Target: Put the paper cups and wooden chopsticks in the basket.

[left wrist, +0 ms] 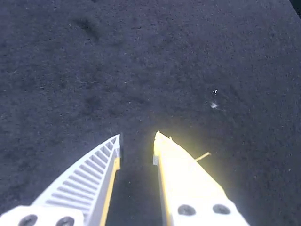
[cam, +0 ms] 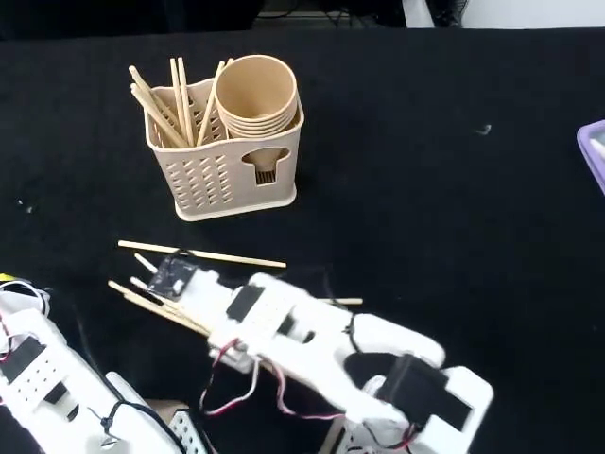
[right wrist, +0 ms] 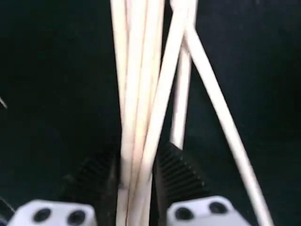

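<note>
A beige slotted basket (cam: 227, 161) stands at the back left of the black table. It holds a stack of paper cups (cam: 257, 95) and several wooden chopsticks (cam: 170, 104) standing upright. More chopsticks (cam: 151, 301) lie loose on the cloth in front of it, one long stick (cam: 203, 253) lying apart. My right gripper (cam: 175, 284) is low over that bundle. In the right wrist view my right gripper (right wrist: 136, 172) is shut on several chopsticks (right wrist: 141, 94); one more stick (right wrist: 221, 122) lies slanted beside them. My left gripper (left wrist: 137, 141) hangs slightly open over bare cloth, holding nothing.
The left arm (cam: 43, 369) sits at the front left corner, close to the loose sticks. A purple container's edge (cam: 594, 151) shows at the right border. Open black cloth (cam: 444, 208) lies between the basket and that edge.
</note>
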Available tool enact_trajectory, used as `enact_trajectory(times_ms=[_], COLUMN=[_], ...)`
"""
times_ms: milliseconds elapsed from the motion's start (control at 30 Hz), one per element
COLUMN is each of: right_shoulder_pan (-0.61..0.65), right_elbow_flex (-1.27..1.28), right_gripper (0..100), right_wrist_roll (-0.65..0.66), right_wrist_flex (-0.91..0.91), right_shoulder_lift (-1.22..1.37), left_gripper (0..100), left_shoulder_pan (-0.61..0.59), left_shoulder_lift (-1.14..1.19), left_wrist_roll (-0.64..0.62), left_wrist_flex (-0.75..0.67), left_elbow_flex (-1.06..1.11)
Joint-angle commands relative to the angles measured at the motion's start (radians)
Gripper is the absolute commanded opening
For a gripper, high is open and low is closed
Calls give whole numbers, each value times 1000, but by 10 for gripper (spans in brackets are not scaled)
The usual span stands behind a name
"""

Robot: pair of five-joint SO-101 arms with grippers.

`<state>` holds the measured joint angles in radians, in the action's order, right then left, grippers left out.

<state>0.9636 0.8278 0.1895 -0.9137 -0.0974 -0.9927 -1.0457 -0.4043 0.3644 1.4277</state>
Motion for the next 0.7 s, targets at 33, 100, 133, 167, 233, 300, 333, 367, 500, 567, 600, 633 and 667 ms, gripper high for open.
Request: enact_trajectory(times_ms=[33, 100, 133, 167, 233, 300, 333, 367, 500, 567, 600, 633, 667], right_shoulder_pan=[-153, -229, -269, -304, -354, -377, -379, -376, -304, -259, -235, -213, -192], right_elbow_flex=[25, 25, 25, 21, 27, 28, 28, 27, 27, 19, 19, 19, 22], right_gripper=[11, 11, 11, 11, 11, 11, 11, 15, 112, 221, 266, 290, 292], right_wrist_roll=[233, 334, 388, 442, 551, 618, 632, 629, 572, 539, 528, 525, 520], right_wrist_flex=[-23, -20, -15, -14, 28, 61, 69, 71, 9, -31, -31, -31, -29], right_shoulder_lift=[-88, -104, -110, -110, -110, -110, -110, -110, -114, -117, -119, -119, -119], left_gripper=[127, 127, 127, 127, 127, 127, 127, 127, 127, 127, 127, 127, 127], left_shoulder_pan=[-4, -4, -4, -4, -4, -4, -4, -4, -4, -4, -4, -4, -4], left_shoulder_lift=[-11, -11, -11, -11, -11, -11, -11, -11, -11, -11, -11, -11, -11], left_wrist_roll=[-8, -8, -8, -8, -8, -8, -8, -8, -8, -8, -8, -8, -8], left_wrist_flex=[-3, -5, -5, -5, -5, -5, -5, -5, -5, -5, -5, -5, -5], left_elbow_flex=[-68, -68, -68, -68, -68, -68, -68, -68, -68, -68, -68, -68, -68])
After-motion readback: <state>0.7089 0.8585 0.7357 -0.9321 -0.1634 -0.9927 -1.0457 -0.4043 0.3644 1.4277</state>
